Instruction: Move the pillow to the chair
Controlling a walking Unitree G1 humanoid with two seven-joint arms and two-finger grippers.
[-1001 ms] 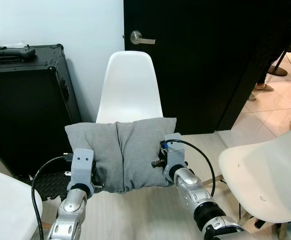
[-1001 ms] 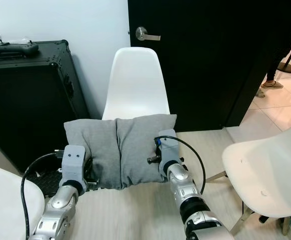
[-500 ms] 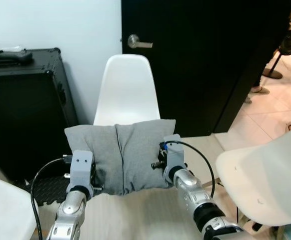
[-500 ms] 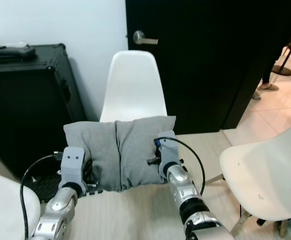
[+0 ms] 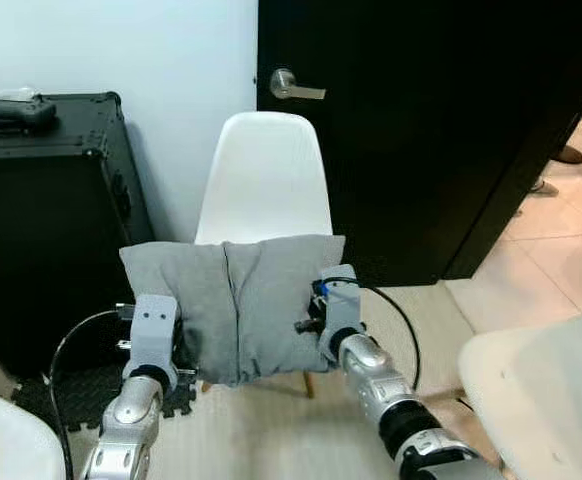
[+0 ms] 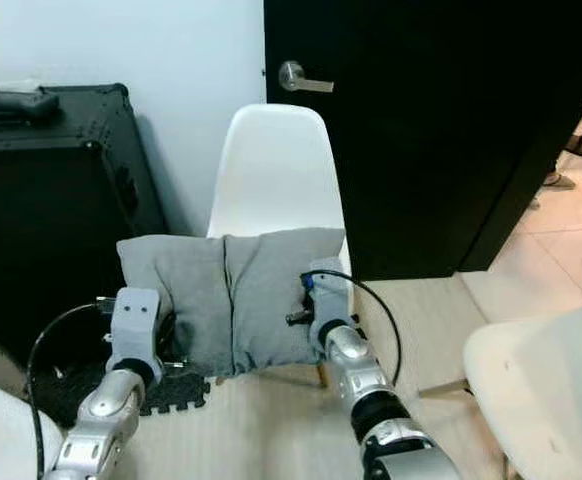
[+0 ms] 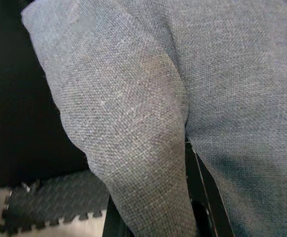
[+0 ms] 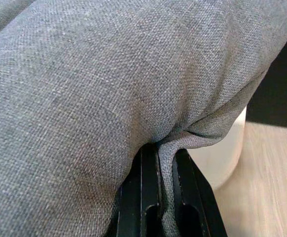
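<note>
A grey pillow (image 5: 233, 305) hangs between my two arms, folded down its middle, in front of a white chair (image 5: 263, 180). It covers the chair's seat from my view; whether it touches the seat I cannot tell. My left gripper (image 7: 153, 217) is shut on the pillow's left side, with grey cloth pinched between its black fingers (image 7: 210, 217). On the pillow's right side my right gripper (image 8: 165, 168) is shut on a fold of the cloth (image 8: 133, 89). The chair's back rises behind the pillow.
A black case (image 5: 41, 220) stands to the left against the pale wall, a dark device (image 5: 6, 110) on top. Behind the chair is a black door (image 5: 431, 120) with a silver handle (image 5: 289, 84). Another white chair (image 5: 546, 400) is at lower right. Black foam mat (image 5: 91, 385) lies lower left.
The camera has moved closer to the chair and shifted; the pillow now hangs nearer the chair, at about the same height. Both grippers keep their hold on the pillow.
</note>
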